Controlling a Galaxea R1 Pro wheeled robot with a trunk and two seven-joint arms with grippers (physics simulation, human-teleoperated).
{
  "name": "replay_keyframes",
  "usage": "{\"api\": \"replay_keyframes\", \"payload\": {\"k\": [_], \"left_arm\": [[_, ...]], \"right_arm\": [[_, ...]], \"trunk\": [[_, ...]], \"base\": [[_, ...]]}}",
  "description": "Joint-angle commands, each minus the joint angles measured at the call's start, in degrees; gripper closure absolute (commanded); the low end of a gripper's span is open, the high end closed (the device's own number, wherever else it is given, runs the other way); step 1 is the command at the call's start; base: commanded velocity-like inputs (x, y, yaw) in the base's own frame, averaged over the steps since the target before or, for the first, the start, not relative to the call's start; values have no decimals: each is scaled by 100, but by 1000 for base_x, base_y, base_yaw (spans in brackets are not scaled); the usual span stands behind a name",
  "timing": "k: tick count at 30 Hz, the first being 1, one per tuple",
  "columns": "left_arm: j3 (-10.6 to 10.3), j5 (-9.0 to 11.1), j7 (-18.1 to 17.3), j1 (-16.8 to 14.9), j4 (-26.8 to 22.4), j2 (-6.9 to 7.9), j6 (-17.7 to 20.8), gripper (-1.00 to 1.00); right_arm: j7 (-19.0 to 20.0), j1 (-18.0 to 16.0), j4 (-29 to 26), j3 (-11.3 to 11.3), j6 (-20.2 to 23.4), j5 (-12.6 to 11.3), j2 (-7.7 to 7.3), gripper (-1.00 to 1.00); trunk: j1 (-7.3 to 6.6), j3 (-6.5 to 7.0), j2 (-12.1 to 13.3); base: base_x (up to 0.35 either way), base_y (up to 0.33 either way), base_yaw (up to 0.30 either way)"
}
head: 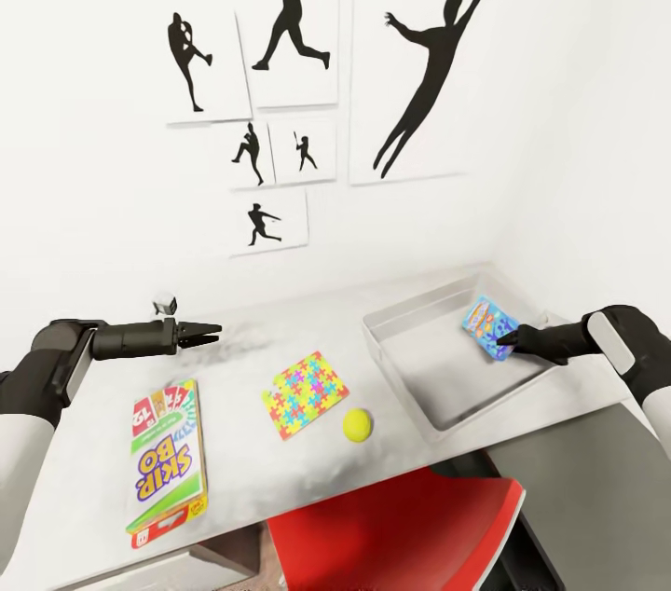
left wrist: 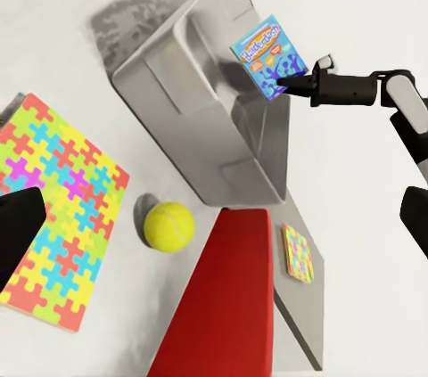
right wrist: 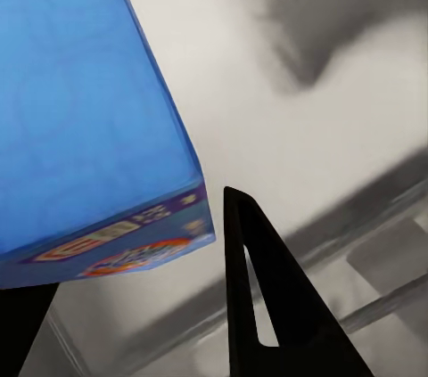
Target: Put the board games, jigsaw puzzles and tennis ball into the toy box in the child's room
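Red chair (head: 391,535) under the table (head: 242,479); blue board game (head: 488,326) held over the toy box (head: 410,386).
Your right gripper (head: 506,342) pinches its corner for release; left gripper (head: 212,331) wide open, empty.

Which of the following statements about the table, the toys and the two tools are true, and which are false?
1. The right tool holds the blue board game over the toy box. True.
2. The tennis ball lies inside the toy box. False: it lies on the table, beside the jigsaw puzzle.
3. The Skip-Bo game lies flat on the table. True.
4. The left tool grips the jigsaw puzzle. False: it hangs above the table, holding nothing.
5. The chair under the table is green. False: it is red.
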Motion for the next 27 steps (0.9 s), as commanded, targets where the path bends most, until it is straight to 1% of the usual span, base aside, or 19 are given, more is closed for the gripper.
{"api": "replay_keyframes", "payload": {"k": [1,10,27], "left_arm": [[-2,1,-21,-4,-1,1,60,-100],[10,1,-21,-4,-1,5,61,-100],[10,1,-24,-4,-1,3,61,-100]], "right_arm": [[59,-9,-2,21,5,49,-7,100],[45,-72,8,13,5,48,-7,100],[17,-86,40,12,5,65,-7,100]], "trunk": [[3,-21,-12],[3,-105,-12],[3,-248,-12]], "base": [[0,0,0],[0,0,0],[0,0,0]]}}
